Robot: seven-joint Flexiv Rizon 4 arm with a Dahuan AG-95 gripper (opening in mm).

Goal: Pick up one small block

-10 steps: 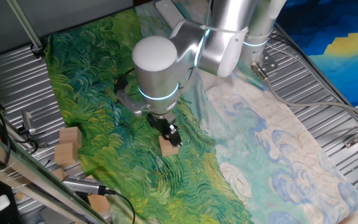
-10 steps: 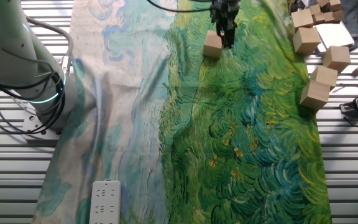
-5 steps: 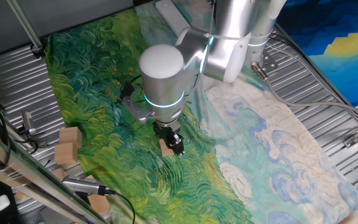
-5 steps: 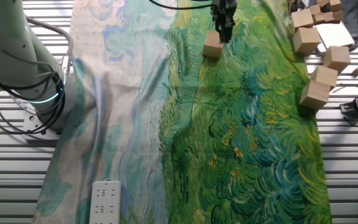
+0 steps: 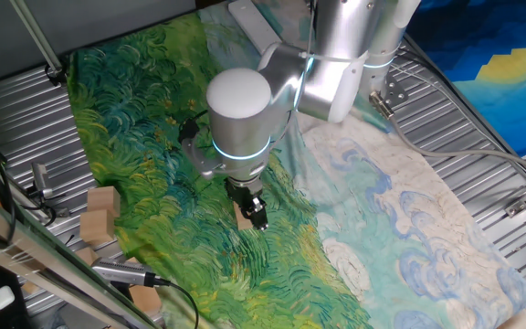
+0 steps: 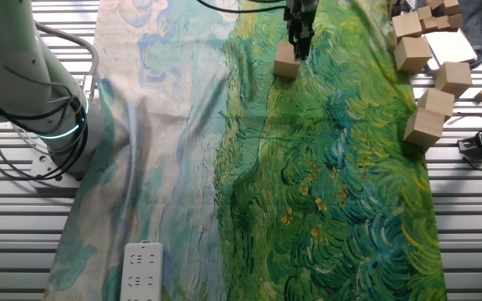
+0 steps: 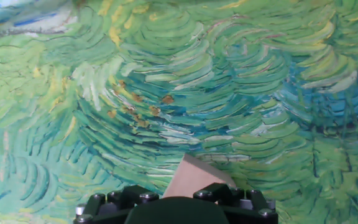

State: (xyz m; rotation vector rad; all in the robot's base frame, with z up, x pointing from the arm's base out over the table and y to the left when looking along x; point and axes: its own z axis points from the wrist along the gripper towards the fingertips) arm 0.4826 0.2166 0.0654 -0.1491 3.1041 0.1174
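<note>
The small block [image 5: 244,216] is a plain tan wooden cube lying on the green painted cloth [image 5: 144,137]. It also shows in the other fixed view [image 6: 286,60] and at the bottom edge of the hand view [image 7: 194,176], partly hidden by the hand's body. My gripper [image 5: 255,211] hangs low right over the block, with one dark finger [image 5: 259,216] down beside its right face. In the other fixed view the gripper [image 6: 299,42] sits just behind the block. The jaws look open and hold nothing.
Several look-alike tan cubes [image 6: 432,79] lie at the cloth's edge on the metal slats, also seen in one fixed view [image 5: 100,212]. A white power strip [image 6: 142,270] lies on the pale part of the cloth. The arm's base [image 6: 32,92] stands beside the cloth.
The arm has shifted slightly right and down towards the block, bringing the gripper close over it. The block has not moved.
</note>
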